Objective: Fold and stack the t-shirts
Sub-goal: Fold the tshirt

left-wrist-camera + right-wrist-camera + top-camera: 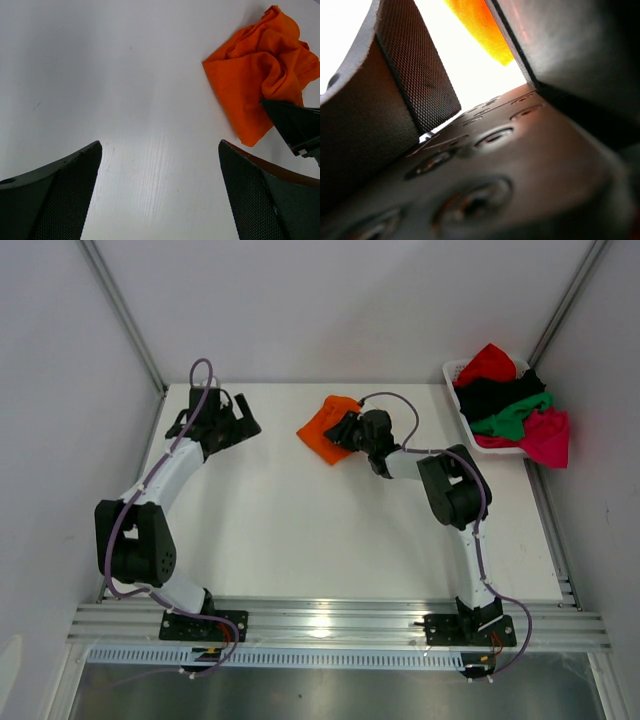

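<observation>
A crumpled bright orange cloth t-shirt (pixel 322 428) is bunched in a loose heap on the white tabletop (pixel 300 530). It lies well to the left of the white slatted plastic basket (pixel 452 373), about level with it. The side of the shirt that faces the basket is met by the black two-finger right gripper (pixel 342 432). Its fingers are held partly apart, and bright tabletop is seen through the gap. Orange cloth is seen at their tips, but whether it is touched cannot be told.

Four more shirts are heaped in the basket: a red one (pixel 487 362) at its far end, then a black one (pixel 495 395) and a green one (pixel 515 418). A magenta-pink one (pixel 548 435) is draped over the basket's right rim.

Farthest from the basket, past the orange shirt, the black left gripper (pixel 160 145) is held over the tabletop. Its fingers are spread wide, and only bare tabletop is seen between them.
</observation>
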{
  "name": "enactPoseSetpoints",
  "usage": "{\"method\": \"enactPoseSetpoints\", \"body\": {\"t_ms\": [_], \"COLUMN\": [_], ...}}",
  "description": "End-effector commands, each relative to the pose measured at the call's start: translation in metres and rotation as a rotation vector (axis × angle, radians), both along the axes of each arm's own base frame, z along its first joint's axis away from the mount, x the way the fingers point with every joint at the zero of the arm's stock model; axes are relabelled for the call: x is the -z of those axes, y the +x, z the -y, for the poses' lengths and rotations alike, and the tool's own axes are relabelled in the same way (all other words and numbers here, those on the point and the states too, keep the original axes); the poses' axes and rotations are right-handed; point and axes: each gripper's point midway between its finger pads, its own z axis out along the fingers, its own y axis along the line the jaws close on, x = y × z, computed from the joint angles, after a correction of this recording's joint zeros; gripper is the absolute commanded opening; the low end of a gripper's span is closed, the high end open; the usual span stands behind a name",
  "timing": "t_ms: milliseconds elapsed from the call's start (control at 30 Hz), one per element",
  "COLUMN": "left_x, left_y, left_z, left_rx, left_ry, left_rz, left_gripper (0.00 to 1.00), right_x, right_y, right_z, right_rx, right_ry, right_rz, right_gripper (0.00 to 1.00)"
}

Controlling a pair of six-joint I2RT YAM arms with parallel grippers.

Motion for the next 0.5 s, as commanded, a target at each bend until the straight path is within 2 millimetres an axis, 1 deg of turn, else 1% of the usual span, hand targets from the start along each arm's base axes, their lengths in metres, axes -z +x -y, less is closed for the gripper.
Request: {"method": "enactPoseSetpoints", "body": {"t_ms": [0, 300, 333, 400, 433, 467], "left_x": [-0.010, -0.001, 0.002, 0.003, 0.010, 0.011], "left_y": [0.000, -0.003, -0.003, -0.004, -0.007, -0.007], "left_z": [0.001, 0.005, 0.006, 0.010, 0.011, 0.014], "left_rx": [0.002, 0.013, 0.014, 0.025, 0.030, 0.032], "left_ry": [-0.014, -0.034, -0.037, -0.057, -0.067, -0.084], "left_rz": [0.038, 0.029, 0.024, 0.023, 0.007, 0.009], "left_gripper": [1.00, 0.99, 1.00, 1.00, 1.00, 0.99], "right_x": [0.000, 0.004, 0.004, 0.003, 0.003, 0.003], "right_y": [0.004, 0.004, 0.004, 0.005, 0.005, 0.006], "right_z": [0.004, 0.002, 0.002, 0.002, 0.001, 0.002], "right_rx": [0.008, 0.000, 0.000, -0.001, -0.002, -0.001], "right_ry": [-0.019, -0.017, -0.016, -0.011, -0.013, -0.015], "right_rz": [0.027, 0.030, 0.031, 0.035, 0.039, 0.042], "right_gripper": [0.43, 0.42, 0.43, 0.42, 0.43, 0.42]}}
